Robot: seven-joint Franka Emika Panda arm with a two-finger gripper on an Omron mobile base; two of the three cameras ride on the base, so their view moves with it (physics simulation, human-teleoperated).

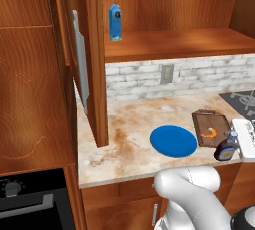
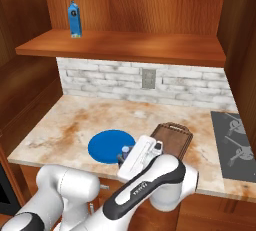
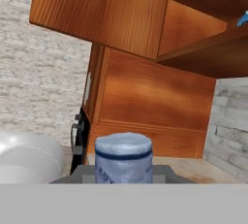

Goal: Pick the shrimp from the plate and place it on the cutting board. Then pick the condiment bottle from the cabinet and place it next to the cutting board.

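In gripper: condiment bottle (image 1: pixel 226 149).

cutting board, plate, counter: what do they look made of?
Cutting board: dark brown wood by the look, matte, raised rim; grain too small to tell. Plate: flat, even bright blue, no shine; could be glazed ceramic or plastic. Counter: pale stone, likely marble, with rusty mottled veining.
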